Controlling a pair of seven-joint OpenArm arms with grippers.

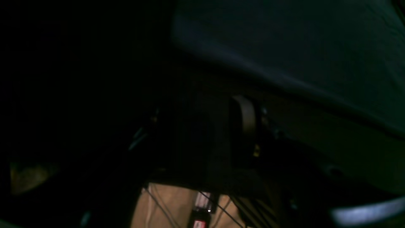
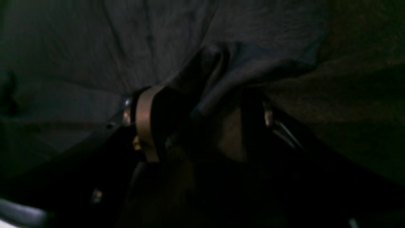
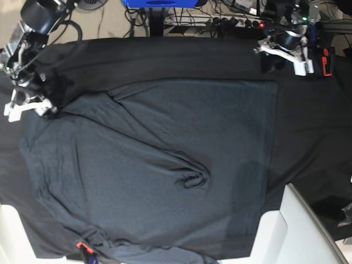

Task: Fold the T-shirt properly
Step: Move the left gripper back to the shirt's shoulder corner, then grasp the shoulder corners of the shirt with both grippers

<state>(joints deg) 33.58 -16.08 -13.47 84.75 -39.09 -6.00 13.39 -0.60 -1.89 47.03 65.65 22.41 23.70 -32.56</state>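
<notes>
The T-shirt, dark charcoal-grey, lies spread over most of the black table cloth, with a wrinkle near its middle. My right gripper is at the shirt's far left corner. In the right wrist view my right gripper is part open around a bunched fold of the T-shirt. My left gripper hovers at the far right, just beyond the shirt's corner. In the dim left wrist view my left gripper shows its fingers apart with nothing between them, and the T-shirt lies ahead.
White blocks stand at the near right edge, and another white piece at the near left. A small red-orange item lies by the shirt's near hem. Cables and a power strip run behind the table.
</notes>
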